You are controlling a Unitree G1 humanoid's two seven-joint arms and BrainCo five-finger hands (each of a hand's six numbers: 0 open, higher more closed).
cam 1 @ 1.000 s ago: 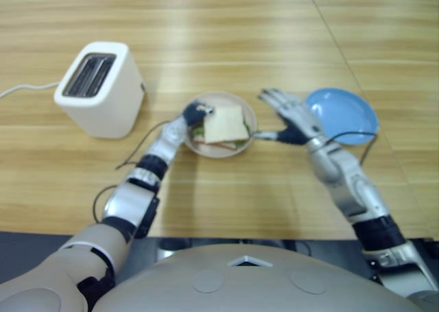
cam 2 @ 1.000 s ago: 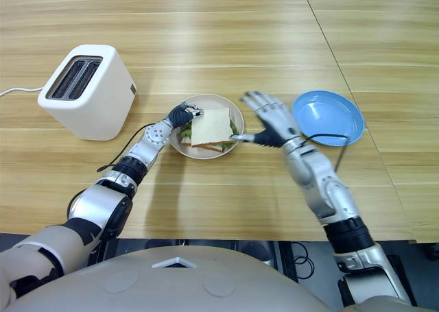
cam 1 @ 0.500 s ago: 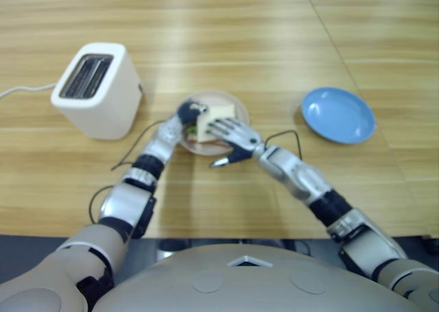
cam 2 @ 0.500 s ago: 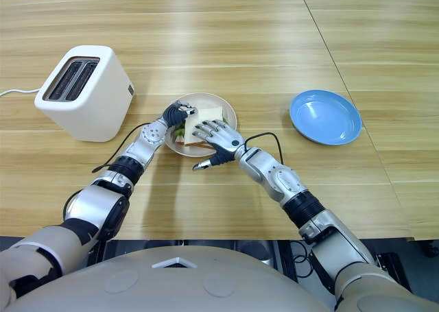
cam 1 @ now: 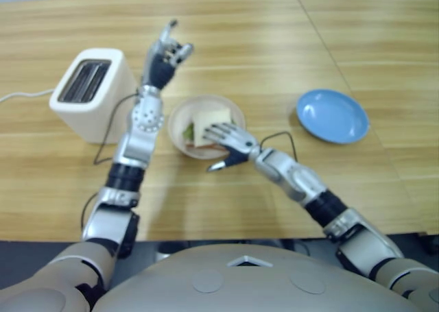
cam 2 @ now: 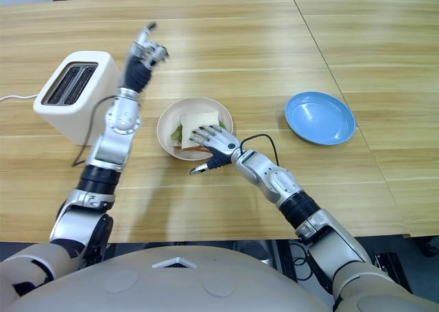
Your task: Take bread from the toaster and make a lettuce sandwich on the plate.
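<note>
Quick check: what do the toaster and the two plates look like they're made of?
Toaster: likely matte white plastic, no metallic shine.
Beige plate: smooth, plastic or ceramic, unclear.
Blue plate: glossy, with highlights; plastic or glazed ceramic.

A big table [cam 2: 226,44] of light wood fills most of the view. A second table [cam 2: 384,38] sits tight against it on the right, with a thin gap [cam 2: 314,39] between them. Dark floor [cam 2: 420,252] shows at the bottom right.

The white-bread sandwich [cam 2: 199,122] lies flat on the round beige plate [cam 2: 162,129]. Green lettuce [cam 2: 177,134] peeks out at its nine o'clock edge, and my right hand [cam 2: 214,141] rests spread on top. The white toaster [cam 2: 68,92] stands at the plate's ten o'clock.
</note>
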